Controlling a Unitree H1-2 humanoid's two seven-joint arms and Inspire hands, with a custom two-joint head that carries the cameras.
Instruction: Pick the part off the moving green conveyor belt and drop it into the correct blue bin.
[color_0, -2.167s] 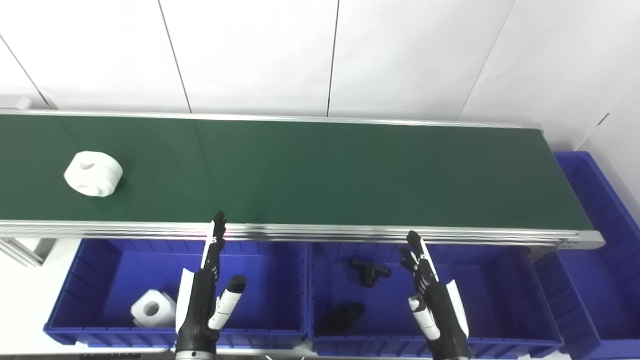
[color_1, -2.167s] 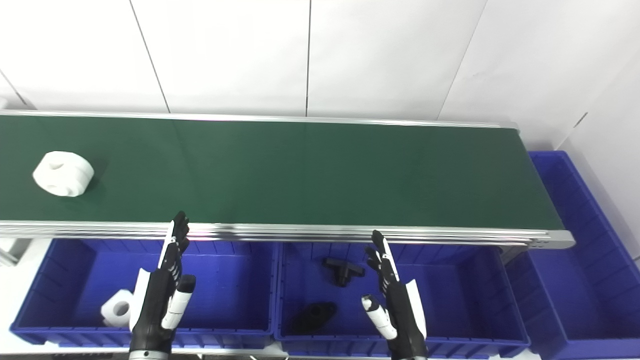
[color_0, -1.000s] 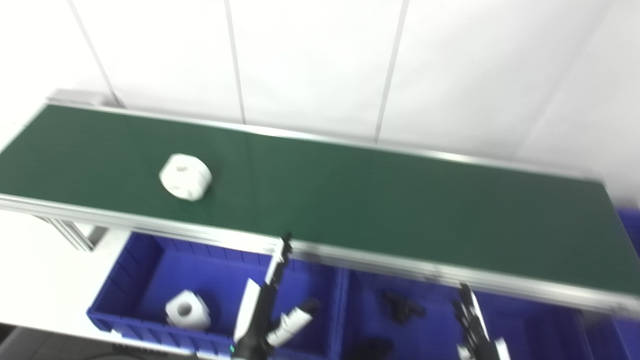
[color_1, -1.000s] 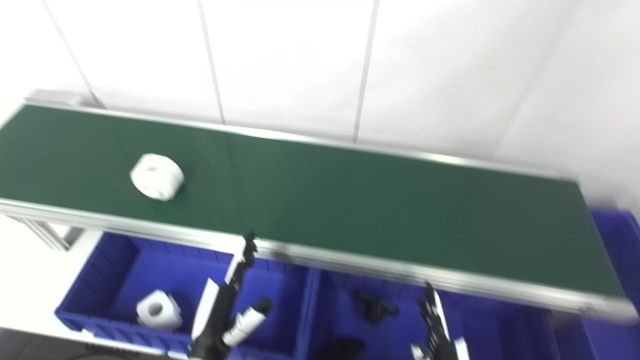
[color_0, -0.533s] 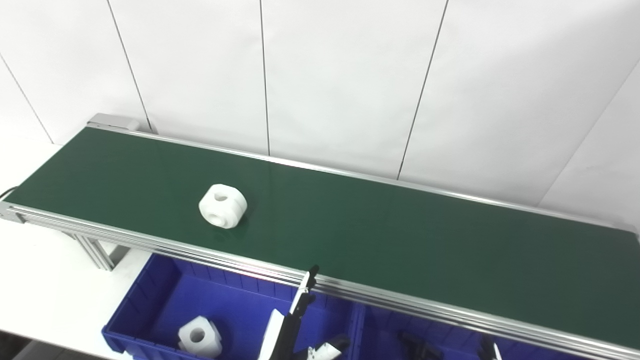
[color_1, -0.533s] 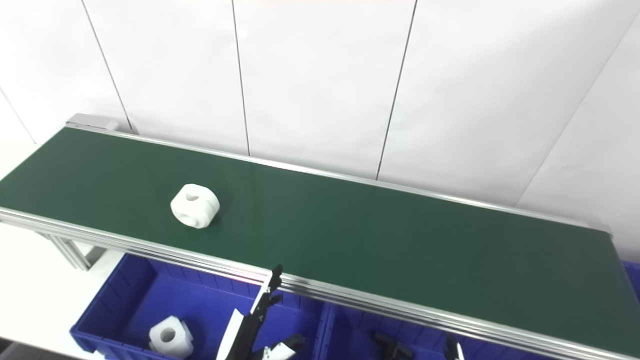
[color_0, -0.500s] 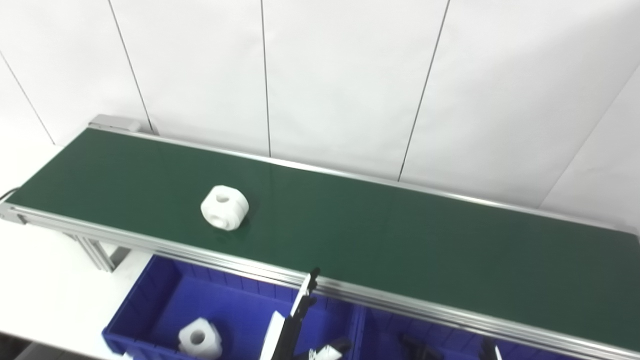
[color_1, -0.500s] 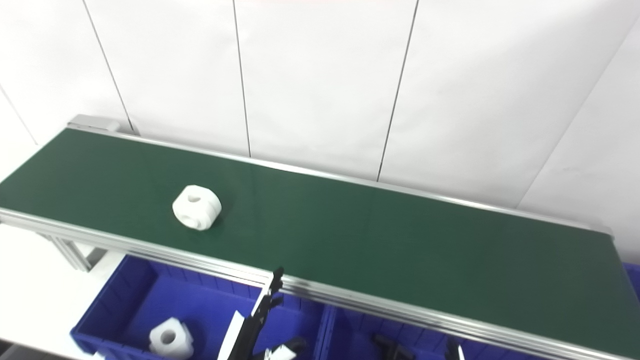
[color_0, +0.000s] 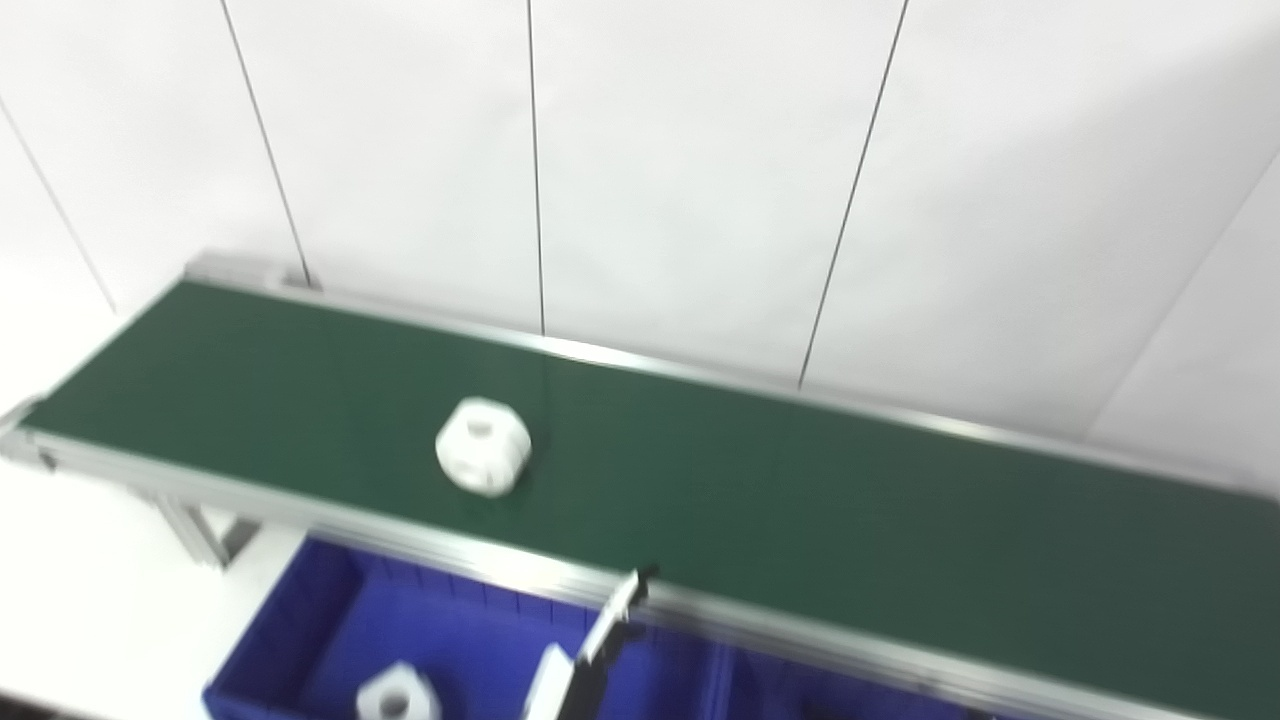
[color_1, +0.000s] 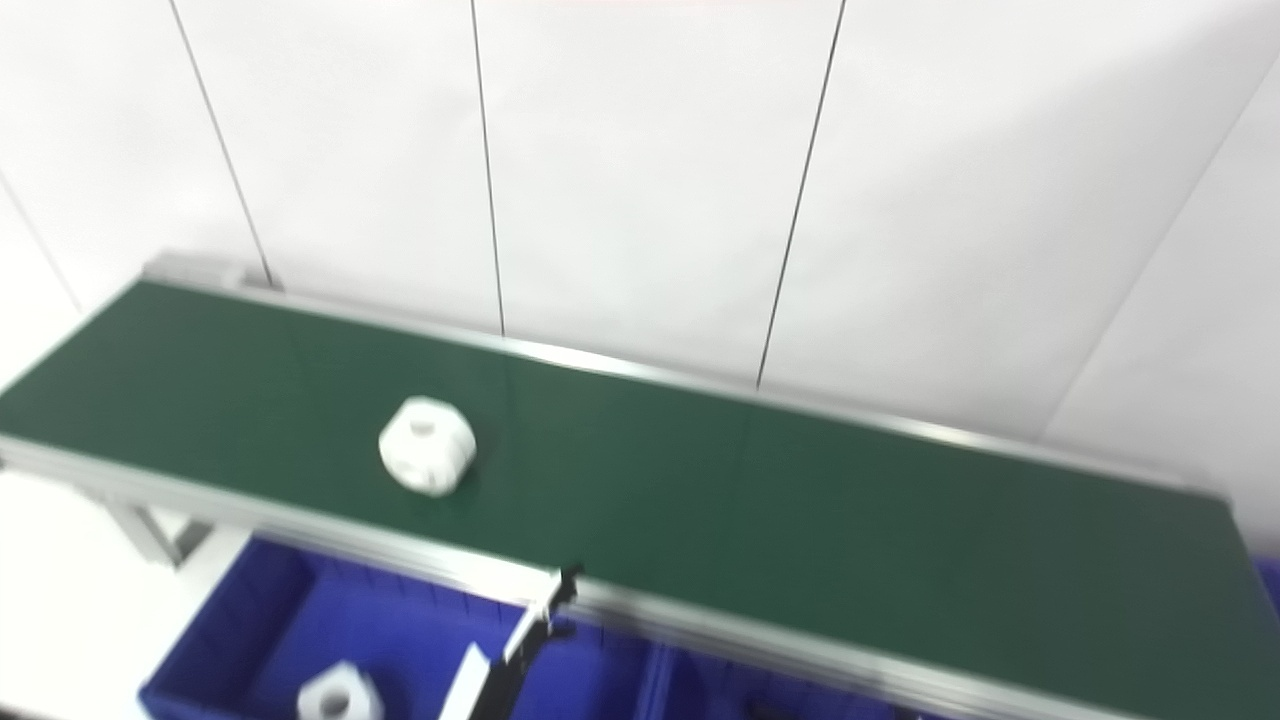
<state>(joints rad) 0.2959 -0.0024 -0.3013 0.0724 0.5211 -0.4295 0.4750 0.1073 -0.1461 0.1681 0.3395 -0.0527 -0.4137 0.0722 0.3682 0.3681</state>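
A white part (color_0: 483, 460) lies on the green belt (color_0: 800, 520), left of the belt's middle and nearer the front rail than the back one. It is a chunky, rounded block with flattened faces, a small round hole in its top face and another opening on the side that faces the camera; the blur hides any finer detail. Nothing touches it. Below the belt's front rail sits a blue bin (color_0: 330, 620), and inside it, at the picture's bottom edge, lies a second white part (color_0: 398, 695) of much the same chunky shape with a hole through it. To the right of that bin a further blue bin (color_0: 745, 690) shows only as a strip of its wall. The left hand (color_0: 600, 640) rises from the bottom edge over the left bin, fingers (color_1: 545, 605) stretched straight up so that the dark tips reach the front rail of the belt, right of the part and well apart from it. It grasps nothing, and the fingers look extended rather than curled, though the lower hand is cut off by the frame. The right hand is out of both views.
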